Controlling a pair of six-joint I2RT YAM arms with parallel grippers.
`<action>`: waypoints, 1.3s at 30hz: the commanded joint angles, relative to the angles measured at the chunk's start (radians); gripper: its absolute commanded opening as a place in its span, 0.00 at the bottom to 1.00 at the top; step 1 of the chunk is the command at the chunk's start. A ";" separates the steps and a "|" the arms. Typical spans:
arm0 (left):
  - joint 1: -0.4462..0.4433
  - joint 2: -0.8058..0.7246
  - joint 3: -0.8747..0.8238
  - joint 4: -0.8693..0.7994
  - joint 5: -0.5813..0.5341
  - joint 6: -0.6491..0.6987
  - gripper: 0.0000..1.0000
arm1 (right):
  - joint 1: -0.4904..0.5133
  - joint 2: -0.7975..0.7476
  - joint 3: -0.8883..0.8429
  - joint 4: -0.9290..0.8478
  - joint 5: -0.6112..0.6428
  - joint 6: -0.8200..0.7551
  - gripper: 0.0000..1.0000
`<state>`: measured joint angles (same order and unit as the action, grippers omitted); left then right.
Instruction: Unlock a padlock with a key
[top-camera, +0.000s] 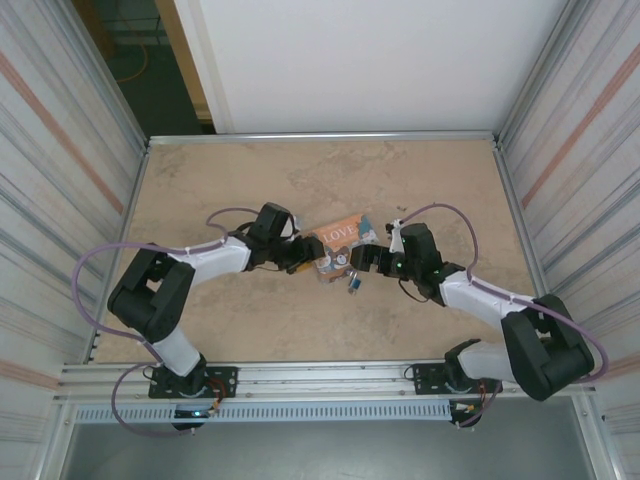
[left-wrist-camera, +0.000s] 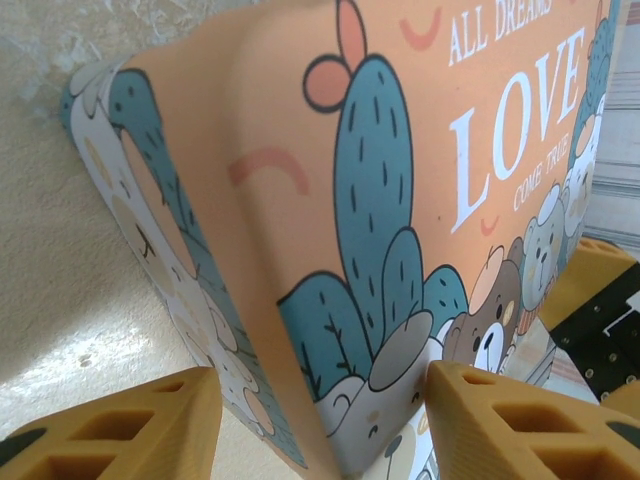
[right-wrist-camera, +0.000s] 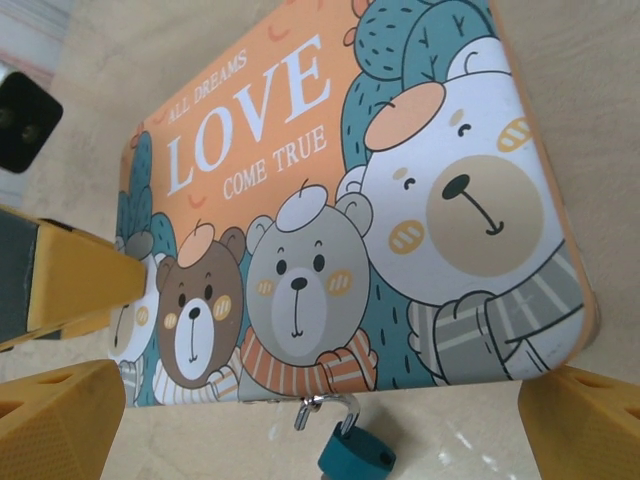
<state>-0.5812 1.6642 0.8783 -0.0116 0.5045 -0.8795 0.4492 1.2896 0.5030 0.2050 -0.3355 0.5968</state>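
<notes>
The small teal-bodied padlock with a silvery metal shackle (right-wrist-camera: 357, 458) lies on the tabletop (top-camera: 300, 170), roughly midway between the side edges and somewhat closer to the near edge than the far one. Its shackle is hooked into the small silvery clasp (right-wrist-camera: 306, 410) on the near side of the flat, orange-sided picture box printed with bears, cacti and "LOVE" (right-wrist-camera: 300, 150), so the lock looks fastened to the box. The bottom of the lock body is cut off in the right wrist view, and I cannot tell whether a key sits in it.

The right arm's fingers (right-wrist-camera: 62, 415) are spread wide, one on either side of the padlock, apart from it and grasping nothing. The left arm's fingers (left-wrist-camera: 115, 430) straddle the box's corner toward the left edge of the tabletop, one by the side wall and one against the printed lid. Whether they clamp it firmly I cannot tell.

I judge the task to be near its start: the box is at most steadied and the lock looks unopened. The key is yet to be turned, and the shackle freed.
</notes>
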 joint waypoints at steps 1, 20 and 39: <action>-0.015 -0.017 -0.028 -0.002 -0.019 -0.013 0.56 | -0.025 0.046 0.050 0.049 -0.033 -0.085 0.99; -0.006 -0.032 -0.025 -0.027 -0.035 -0.003 0.56 | -0.090 -0.095 -0.090 0.044 -0.108 -0.145 0.99; 0.010 -0.050 -0.041 -0.027 -0.035 -0.005 0.56 | -0.083 0.043 -0.127 0.199 -0.254 -0.108 0.70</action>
<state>-0.5819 1.6432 0.8551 0.0006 0.4870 -0.8940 0.3599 1.3098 0.3737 0.3626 -0.5652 0.4862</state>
